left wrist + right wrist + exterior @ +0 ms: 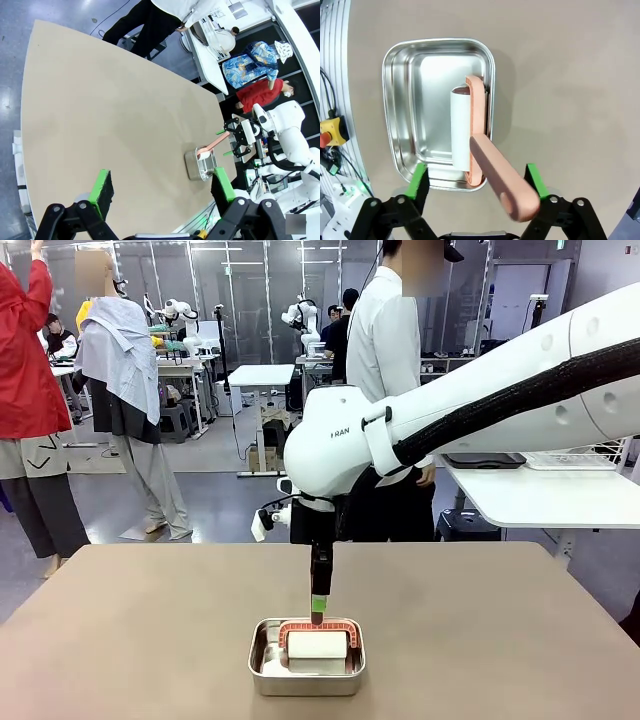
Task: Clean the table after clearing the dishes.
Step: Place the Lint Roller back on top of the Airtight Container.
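Steel pan: a small rectangular pan (pixel 306 670) sits on the near middle of the table, close to the robot's edge, and its rim and inside shine.
Table: a plain brownish-taupe top (pixel 150 630) spreads wide under everything; the left wrist view takes in most of it (pixel 100 125).
Roller: a white roll (pixel 318 645) in a salmon-pink frame lies in the pan, towards the pan's far wall in the front view; in the right wrist view the roll (pixel 460 127) runs lengthwise beside one long wall.
Roller handle: the salmon-pink handle (pixel 502 182) slants up out of the pan towards the right wrist camera and ends between the two green pads.
Right gripper: it hangs straight down over the pan (pixel 319 605), its jaws standing wide (pixel 476 182). The handle is in the gap with clear space on only one side, so nothing is gripped.
Right arm: the white arm (pixel 480 410) reaches in from the right side and bends down at the wrist above the pan.
Left gripper: it is up high over the near corner of the table (pixel 162 192), fully spread, nothing between its green pads (pixel 102 187).
Left wrist view, farther off: the pan (pixel 201 165) and the pink handle (pixel 216 143) show small, with the other gripper (pixel 226 142) open around the handle.
Person: someone in a white shirt and dark trousers (pixel 385 350) stands at the far side of the table, just behind the right arm.
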You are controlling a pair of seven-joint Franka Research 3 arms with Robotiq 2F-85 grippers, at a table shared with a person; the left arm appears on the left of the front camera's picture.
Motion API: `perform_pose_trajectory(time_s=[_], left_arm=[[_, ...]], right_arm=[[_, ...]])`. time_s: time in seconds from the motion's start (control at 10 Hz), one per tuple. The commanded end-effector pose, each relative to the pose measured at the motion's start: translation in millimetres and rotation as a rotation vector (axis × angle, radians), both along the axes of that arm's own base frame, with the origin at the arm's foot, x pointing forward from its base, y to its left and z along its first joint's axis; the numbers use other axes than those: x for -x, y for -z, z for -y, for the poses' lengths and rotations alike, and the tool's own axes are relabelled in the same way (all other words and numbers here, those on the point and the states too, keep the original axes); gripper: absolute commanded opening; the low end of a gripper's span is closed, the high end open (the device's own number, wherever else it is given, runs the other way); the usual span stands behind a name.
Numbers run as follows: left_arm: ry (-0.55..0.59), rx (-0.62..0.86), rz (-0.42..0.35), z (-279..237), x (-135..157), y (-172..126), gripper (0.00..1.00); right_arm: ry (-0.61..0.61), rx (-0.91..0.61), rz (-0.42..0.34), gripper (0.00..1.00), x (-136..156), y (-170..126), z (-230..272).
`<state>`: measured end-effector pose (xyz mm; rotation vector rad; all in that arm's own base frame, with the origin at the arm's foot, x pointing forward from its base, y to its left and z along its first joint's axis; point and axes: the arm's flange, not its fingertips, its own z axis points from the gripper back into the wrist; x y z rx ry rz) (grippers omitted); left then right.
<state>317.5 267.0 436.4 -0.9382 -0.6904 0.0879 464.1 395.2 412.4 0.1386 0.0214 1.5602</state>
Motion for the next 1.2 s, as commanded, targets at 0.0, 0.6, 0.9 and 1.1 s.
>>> perform_pose_trajectory(time_s=[0.0, 0.6, 0.9, 1.1], left_arm=[[0.008, 0.003, -0.013, -3.3, 0.8, -4.0, 1.00], [0.008, 0.003, -0.013, -3.3, 0.8, -4.0, 1.00], [0.008, 0.003, -0.013, -3.3, 0.8, -4.0, 1.00], [0.008, 0.003, -0.013, -3.3, 0.8, -4.0, 1.00]], right_arm=[[-0.008, 0.006, 0.011, 1.00, 2.4, -6.5, -3.4], [-0.003, -0.006, 0.008, 1.00, -0.5, -4.8, -2.6], [-0.003, -0.006, 0.008, 1.00, -0.5, -4.8, -2.6], [-0.003, -0.006, 0.008, 1.00, -0.5, -4.8, -2.6]])
